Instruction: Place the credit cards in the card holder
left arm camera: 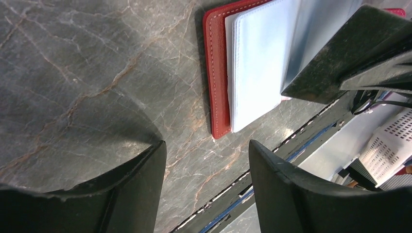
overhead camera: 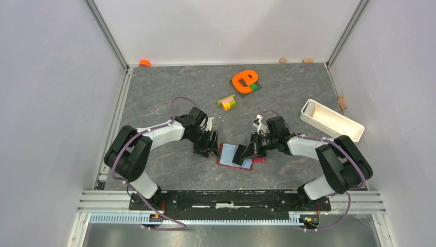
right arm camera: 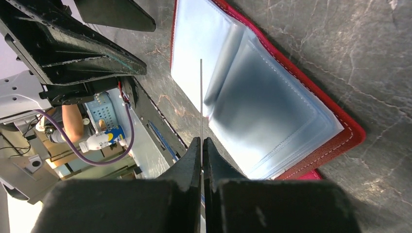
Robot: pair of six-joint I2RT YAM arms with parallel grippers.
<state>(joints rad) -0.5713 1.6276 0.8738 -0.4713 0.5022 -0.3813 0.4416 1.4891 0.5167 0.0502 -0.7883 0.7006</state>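
The card holder [overhead camera: 226,153] lies open on the table between the arms, dark red outside with light-blue clear sleeves inside. It shows in the left wrist view [left arm camera: 217,73] and the right wrist view [right arm camera: 272,102]. My right gripper [overhead camera: 242,153] [right arm camera: 201,141] is shut on a thin credit card [right arm camera: 200,97], seen edge-on as a fine line, held slanted over the holder's sleeves. I cannot tell the card's colour. My left gripper [overhead camera: 209,148] [left arm camera: 206,145] is open and empty, low over the table just left of the holder.
A white oblong tray [overhead camera: 331,119] stands at the right. Multicoloured toy bricks [overhead camera: 226,102] and an orange shape on a dark plate [overhead camera: 243,80] lie farther back. The holder's red snap tab [overhead camera: 259,160] sticks out to the right.
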